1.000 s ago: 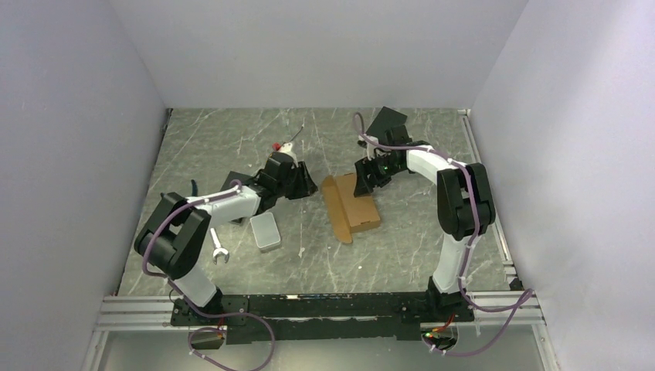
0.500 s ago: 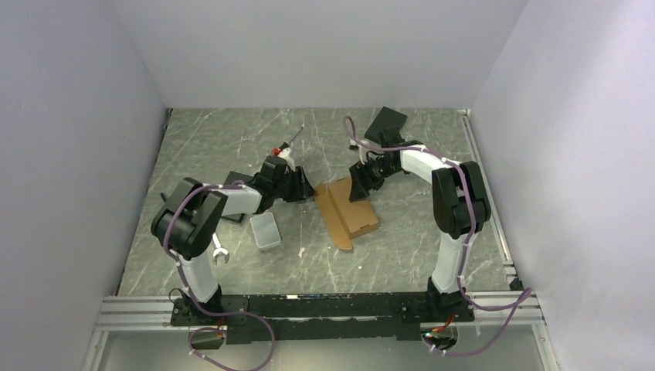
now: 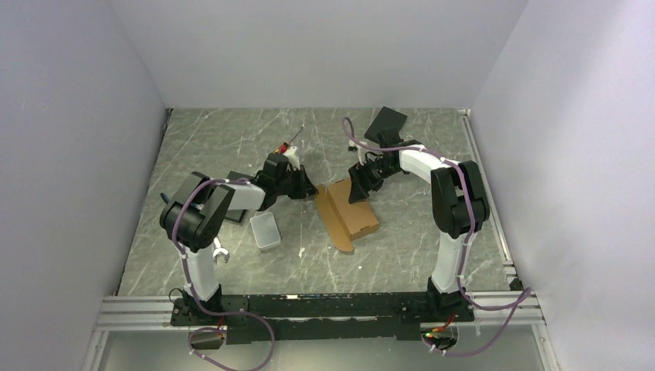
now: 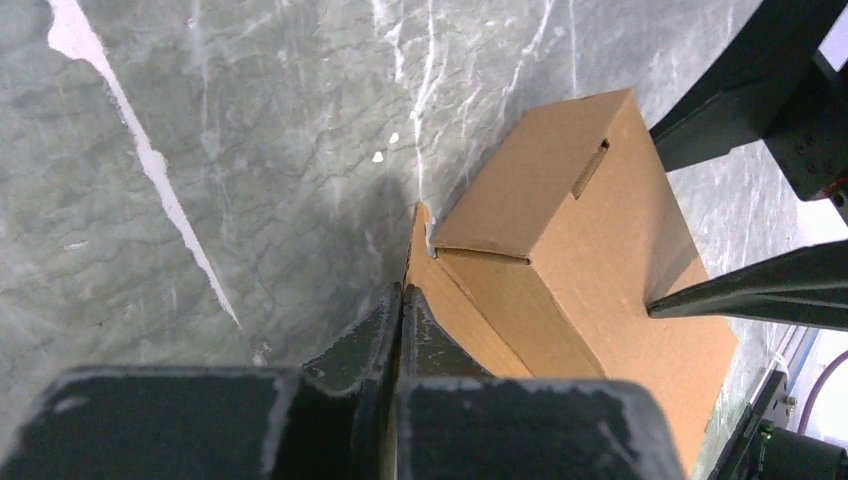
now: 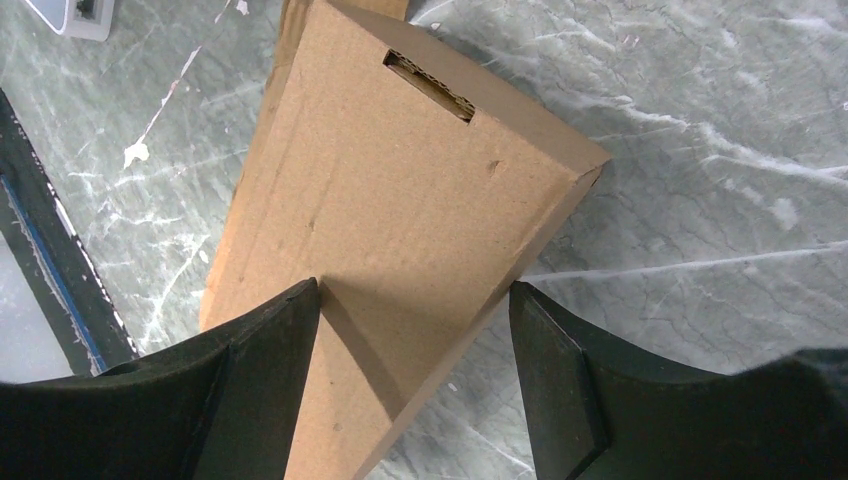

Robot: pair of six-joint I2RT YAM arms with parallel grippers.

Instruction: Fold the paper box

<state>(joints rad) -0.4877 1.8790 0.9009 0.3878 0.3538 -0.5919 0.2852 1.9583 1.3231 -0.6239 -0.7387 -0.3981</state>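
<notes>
Grey marbled table (image 3: 232,147), paper box (image 3: 354,210) mid-table, long axis slanting far-left to near-right, left gripper (image 4: 400,297) clenched on its upright flap, right gripper (image 5: 415,288) spread astride its far end.

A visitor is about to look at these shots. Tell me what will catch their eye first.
The tan paper box lying mid-table between both arms stands out at once. The left gripper is closed on the edge of one flap at the box's left side, while the right gripper stands open over its far end.
</notes>
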